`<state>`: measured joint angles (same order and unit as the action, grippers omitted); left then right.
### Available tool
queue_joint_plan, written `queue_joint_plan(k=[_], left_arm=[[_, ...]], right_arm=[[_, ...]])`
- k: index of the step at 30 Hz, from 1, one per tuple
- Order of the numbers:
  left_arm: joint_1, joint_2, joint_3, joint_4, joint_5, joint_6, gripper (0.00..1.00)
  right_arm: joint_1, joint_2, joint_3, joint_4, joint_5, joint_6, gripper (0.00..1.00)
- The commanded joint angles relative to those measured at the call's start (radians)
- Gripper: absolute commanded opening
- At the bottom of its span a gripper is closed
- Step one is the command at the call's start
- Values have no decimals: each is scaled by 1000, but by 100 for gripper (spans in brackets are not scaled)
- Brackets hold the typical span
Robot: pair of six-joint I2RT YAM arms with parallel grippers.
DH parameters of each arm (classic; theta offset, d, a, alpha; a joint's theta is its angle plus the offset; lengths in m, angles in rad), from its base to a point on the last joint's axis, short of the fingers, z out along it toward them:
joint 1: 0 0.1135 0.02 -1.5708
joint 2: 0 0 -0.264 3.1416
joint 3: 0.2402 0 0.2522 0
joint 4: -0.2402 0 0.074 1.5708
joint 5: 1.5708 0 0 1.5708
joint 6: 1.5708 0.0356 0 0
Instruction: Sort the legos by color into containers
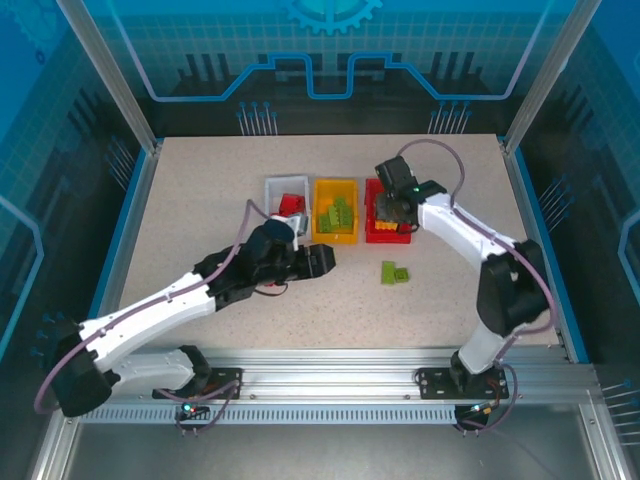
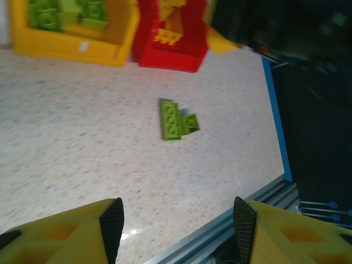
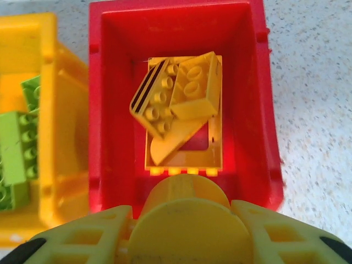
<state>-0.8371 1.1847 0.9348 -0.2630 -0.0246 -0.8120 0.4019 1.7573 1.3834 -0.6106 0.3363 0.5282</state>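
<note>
Three bins stand in a row at mid-table. The white bin (image 1: 272,187) holds red legos (image 1: 291,206), the yellow-orange bin (image 1: 335,238) holds light green legos (image 1: 337,213), and the red bin (image 3: 181,14) holds yellow legos (image 3: 176,104). My right gripper (image 3: 187,225) hangs over the red bin's near end, shut on the round yellow piece (image 3: 184,198). Two green legos (image 2: 171,120) lie loose on the table, also visible from above (image 1: 394,272). My left gripper (image 2: 179,225) is open and empty, high over the table, short of those green legos.
The speckled table (image 1: 200,200) has blue side rails (image 2: 275,115) and an aluminium front rail (image 1: 330,365). The right arm (image 1: 470,235) arcs over the table's right side. The left arm (image 1: 190,295) lies diagonally across the near left.
</note>
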Motion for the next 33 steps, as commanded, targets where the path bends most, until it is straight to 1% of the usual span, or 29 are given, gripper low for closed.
queue_joint_plan(k=[1, 4, 7, 10, 15, 25, 31, 33], left_arm=[[-18, 44, 37, 53, -39, 34, 59], [-26, 63, 45, 56, -43, 36, 59], [-33, 66, 47, 45, -50, 42, 59], [-36, 60, 38, 36, -58, 42, 59], [-36, 41, 27, 13, -77, 40, 59], [-36, 9, 24, -43, -101, 45, 60], [-36, -27, 24, -121, -142, 50, 60], [-36, -51, 26, -183, -179, 47, 60]], right_arm=[[-28, 84, 73, -55, -31, -34, 36], [-35, 130, 100, -61, -29, -30, 42], [-35, 133, 101, -58, -38, -29, 49], [-33, 113, 97, -61, -46, -28, 59], [-20, 37, 88, -69, -46, -29, 66], [4, -168, 87, -103, -20, -38, 64], [16, -347, 8, -107, -46, -60, 64], [21, -425, -44, -95, -91, -70, 64]])
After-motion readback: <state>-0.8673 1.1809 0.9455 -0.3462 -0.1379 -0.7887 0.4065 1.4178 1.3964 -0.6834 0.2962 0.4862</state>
